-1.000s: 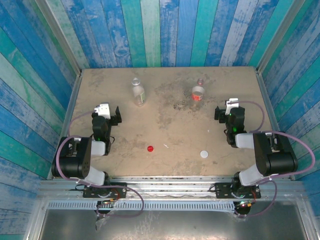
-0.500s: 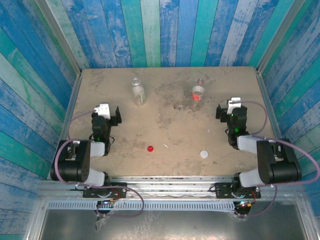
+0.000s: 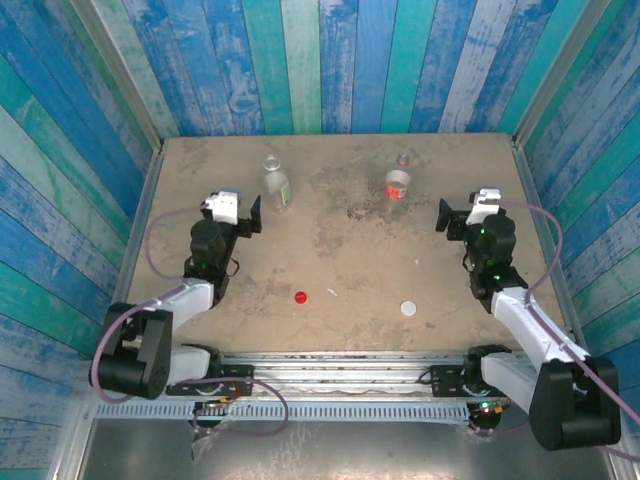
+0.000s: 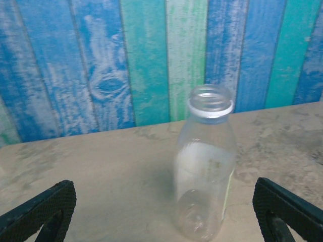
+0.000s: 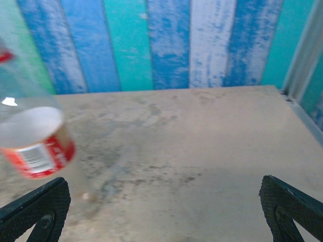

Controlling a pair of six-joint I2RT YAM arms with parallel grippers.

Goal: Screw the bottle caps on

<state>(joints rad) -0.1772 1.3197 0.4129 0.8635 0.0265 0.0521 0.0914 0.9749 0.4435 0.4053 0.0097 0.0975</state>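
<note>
Currently standing upright on the far half of the sandy table (image 3: 350, 250), well apart from each other: the bottle with the green-white label (image 3: 276, 185) on the left, the bottle with the red label (image 3: 398, 183) on the right.

Showing in the left wrist view: the green-white bottle (image 4: 204, 166), mouth open and uncapped, white ring under the rim, walls clear with the table visible through them, seeming empty.

Appearing blurred at the left edge of the right wrist view: the red-label bottle (image 5: 33, 141), contents impossible to tell.

Lying flat on the near half of the table, apart from both bottles: the red cap (image 3: 300, 297) left of centre, the white cap (image 3: 407, 308) to its right, and a tiny white scrap (image 3: 332, 293) between them, nearer the red one.

Hovering near the green-white bottle and facing it: the left gripper (image 3: 245, 222) (image 4: 161, 209), jaws spreading wide, the bottle framed between the fingers but farther off, touching nothing, holding nothing.

Hanging well to the right of the red-label bottle: the right gripper (image 3: 455, 222) (image 5: 161, 206), jaws likewise gaping wide, gripping nothing, the bottle sitting off toward the left finger.
</note>
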